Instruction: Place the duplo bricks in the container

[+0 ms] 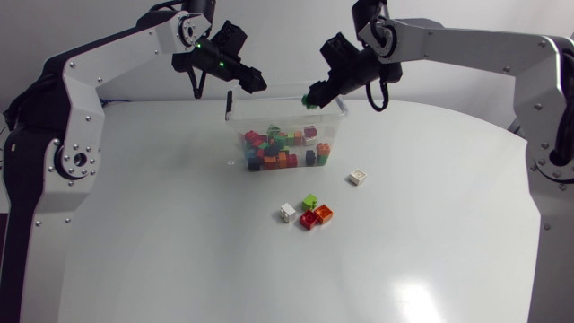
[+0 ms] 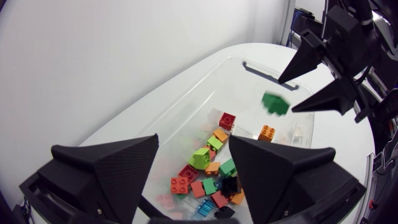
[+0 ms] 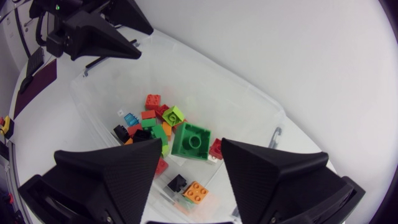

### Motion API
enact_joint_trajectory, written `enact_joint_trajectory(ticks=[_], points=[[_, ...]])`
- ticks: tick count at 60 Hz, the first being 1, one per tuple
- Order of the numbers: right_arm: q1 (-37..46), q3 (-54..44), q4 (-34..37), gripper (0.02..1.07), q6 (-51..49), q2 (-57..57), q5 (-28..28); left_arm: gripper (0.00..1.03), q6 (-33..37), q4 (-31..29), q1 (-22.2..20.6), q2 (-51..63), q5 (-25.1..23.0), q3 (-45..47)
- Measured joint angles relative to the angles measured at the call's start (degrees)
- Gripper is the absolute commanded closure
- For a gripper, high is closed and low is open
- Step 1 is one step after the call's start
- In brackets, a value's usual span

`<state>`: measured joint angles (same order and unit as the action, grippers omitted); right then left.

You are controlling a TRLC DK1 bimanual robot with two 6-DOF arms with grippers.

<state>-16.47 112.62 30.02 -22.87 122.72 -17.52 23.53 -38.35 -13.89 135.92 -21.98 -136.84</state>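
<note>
The clear plastic container [image 1: 280,90] stands at the back of the table with several coloured duplo bricks [image 1: 285,150] in it. Both arms hang over its rim. My left gripper [image 1: 254,82] [image 2: 193,142] is open and holds nothing; far under it a lime brick [image 2: 200,157] lies among the others. Facing it, my right gripper [image 1: 311,97] [image 3: 191,146] is open too. A dark green brick [image 3: 189,138] [image 2: 274,103] is in the air just below its fingertips, touching neither finger, above the container.
Loose bricks lie on the table in front of the container: a white one [image 1: 357,178], and a cluster of white [image 1: 287,212], green [image 1: 309,202], red [image 1: 308,219] and orange [image 1: 324,213].
</note>
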Motion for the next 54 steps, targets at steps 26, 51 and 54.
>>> enact_joint_trajectory(ticks=[26, 51, 54], points=[[6.95, -21.46, -1.49, 0.07, -0.31, -20.52, -0.7, 0.07, 5.86, -0.31, -0.17, -27.28, -0.68, 30.95], [8.87, -38.84, -1.2, 0.07, -4.39, -24.39, 0.81, 0.08, 10.16, -4.92, -10.58, -35.95, 4.57, 55.65], [9.44, -39.43, -1.77, 0.07, -4.59, -24.37, 0.87, 0.09, 10.19, -4.33, -11.41, -35.71, 5.2, 56.7]])
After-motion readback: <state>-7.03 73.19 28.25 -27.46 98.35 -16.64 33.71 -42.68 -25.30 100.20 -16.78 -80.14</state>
